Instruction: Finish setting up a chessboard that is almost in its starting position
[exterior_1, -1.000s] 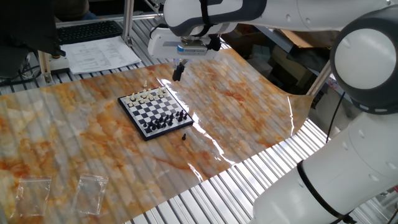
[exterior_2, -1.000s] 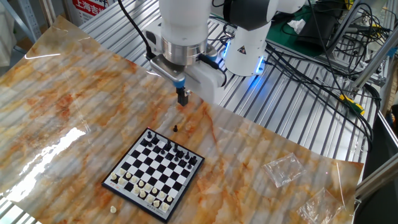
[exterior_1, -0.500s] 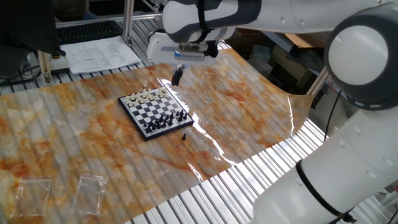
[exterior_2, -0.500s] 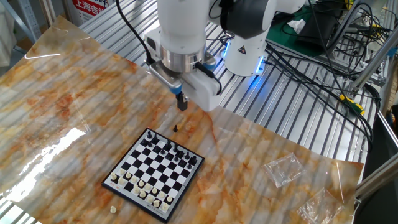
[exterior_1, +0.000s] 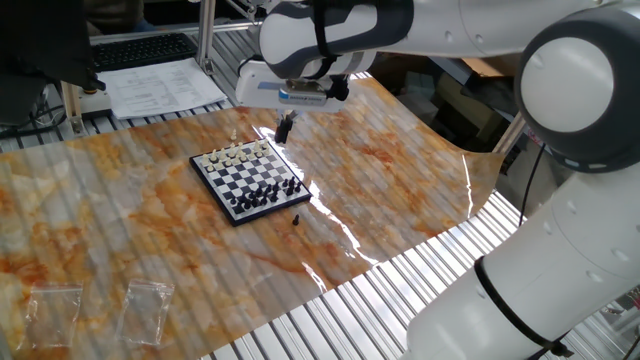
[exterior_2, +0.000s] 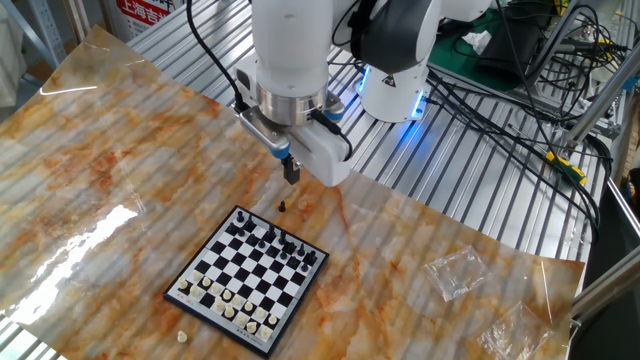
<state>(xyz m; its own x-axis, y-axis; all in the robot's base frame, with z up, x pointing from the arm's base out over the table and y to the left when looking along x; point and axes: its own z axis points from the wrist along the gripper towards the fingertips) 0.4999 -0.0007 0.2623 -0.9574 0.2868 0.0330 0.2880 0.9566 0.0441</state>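
On the worktop (exterior_2: 120, 170): chessboard (exterior_2: 247, 279) is lying mid-sheet, rows nearly full.
Strays: black piece (exterior_2: 282, 207) and cream piece (exterior_2: 183, 338) are standing off the board, likely awaiting placement.
Gripper (exterior_2: 291, 174): hovering above the black stray; the fingers are clenched.

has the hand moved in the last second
Yes. In the other fixed view the hand has shifted slightly down the image, closer to the loose black piece off the chessboard.
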